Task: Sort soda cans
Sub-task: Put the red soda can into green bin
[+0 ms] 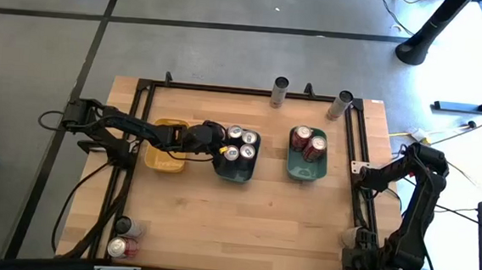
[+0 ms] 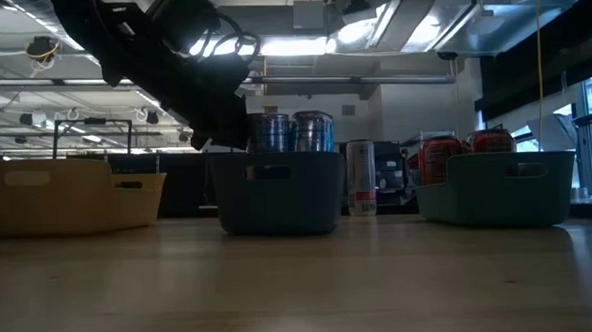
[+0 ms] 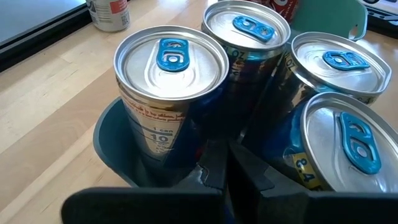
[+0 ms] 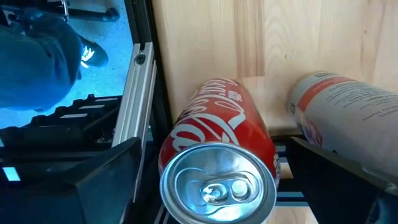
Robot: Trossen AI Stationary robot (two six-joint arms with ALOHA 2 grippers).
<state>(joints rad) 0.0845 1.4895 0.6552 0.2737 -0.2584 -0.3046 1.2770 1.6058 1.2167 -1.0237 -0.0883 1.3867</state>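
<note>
Four blue cans with silver tops [image 1: 242, 145] stand in the grey-blue tray [image 1: 236, 177] at mid-table. My left gripper [image 1: 216, 148] reaches in from the table's left, over the tray's left rim. In the left wrist view its shut fingers [image 3: 227, 168] lie low between two of these cans [image 3: 165, 93]. My right gripper [image 1: 354, 238] is at the table's near right corner. It is open, with a red can [image 4: 217, 130] between its spread fingers, silver top toward the camera. A white-and-orange can [image 4: 348, 106] lies just beyond one finger. My left gripper's shut fingers sit between the sides of two cans at the tray's left rim [image 3: 109, 143]. I cannot tell whether they touch a can or the tray. My right gripper's fingers stand on either side of the red can with a gap showing, touching nothing.
A yellow tray [image 1: 164, 159] stands under my left arm. A teal tray [image 1: 306, 170] to the right holds red cans [image 1: 308, 144]. Two cans [image 1: 280, 90] [image 1: 343, 104] stand at the far edge and two [image 1: 121, 246] at the near left corner. A black frame rail [image 4: 134, 93] runs beside the red can.
</note>
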